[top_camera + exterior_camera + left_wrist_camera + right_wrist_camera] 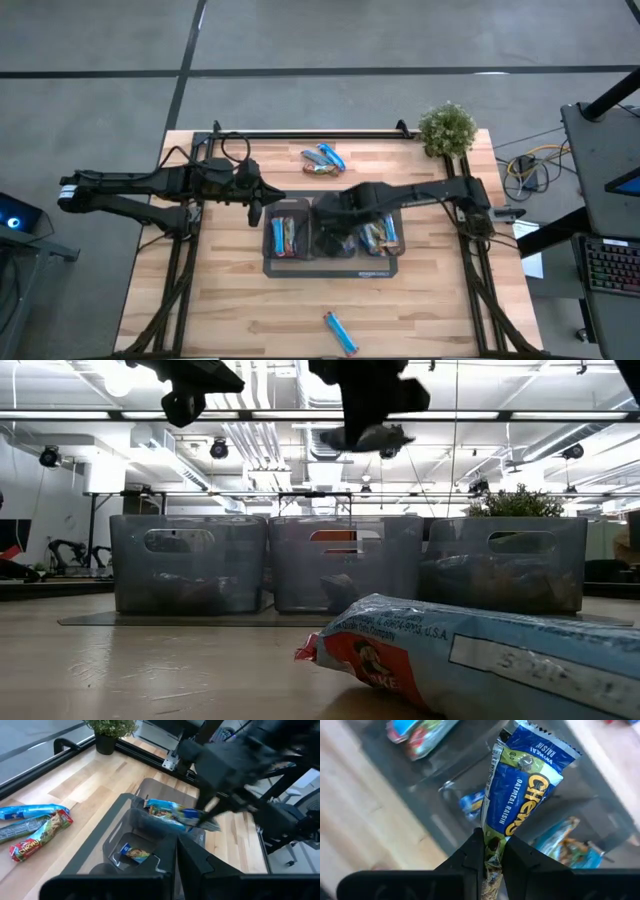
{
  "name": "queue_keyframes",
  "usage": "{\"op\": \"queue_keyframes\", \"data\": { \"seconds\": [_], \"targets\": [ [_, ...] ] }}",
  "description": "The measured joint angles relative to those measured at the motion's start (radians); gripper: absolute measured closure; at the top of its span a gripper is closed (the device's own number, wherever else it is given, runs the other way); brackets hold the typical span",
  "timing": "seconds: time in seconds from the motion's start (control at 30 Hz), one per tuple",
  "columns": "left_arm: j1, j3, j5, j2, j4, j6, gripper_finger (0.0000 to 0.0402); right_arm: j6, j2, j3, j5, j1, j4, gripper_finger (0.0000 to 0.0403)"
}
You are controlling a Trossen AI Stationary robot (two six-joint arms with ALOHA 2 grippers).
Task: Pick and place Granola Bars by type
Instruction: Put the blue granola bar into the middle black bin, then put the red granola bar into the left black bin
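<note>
A: What has the right gripper point(490, 851) got?

B: Its fingers are clamped on the end of a dark blue Chewy bar point(522, 785), held in the air over the middle bin point(333, 238) of three grey bins standing in a row on the table point(230, 310).

A: So which step is this?

B: I judge it the placing step. Next the arm should settle the bar over the bin of its own kind, lower it and part the fingers.

A: And the left gripper point(262, 203)?

B: It waits just beside the left bin point(287, 236), over the table's left half. Its fingers are shut.

A: What remains loose?

B: A small pile of bars point(322, 158) near the table's far edge and one light blue bar point(340, 332) at the near edge.

A: Do the views differ?

B: The right wrist view reads the wrapper's print; the high view, with the arm in the way, hides the bar altogether. The low view shows the near bar close up.
</note>
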Motion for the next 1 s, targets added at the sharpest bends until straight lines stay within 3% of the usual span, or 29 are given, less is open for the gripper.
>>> {"op": "queue_keyframes", "data": {
  "seconds": [0.5,0.87,1.0],
  "targets": [
    [0.0,0.0,-0.014,0.0,0.001,0.035,0.0402,0.047,0.001,-0.179,-0.046,-0.077,0.106,0.0355],
    [0.0,0.0,-0.034,0.0,0.001,0.049,0.0402,0.06,0.0,-0.252,-0.061,-0.089,0.175,0.026],
    [0.0,0.0,-0.034,0.0,0.001,0.06,0.0402,0.027,-0.026,-0.254,-0.006,-0.087,0.175,0.0239]
  ]
}}
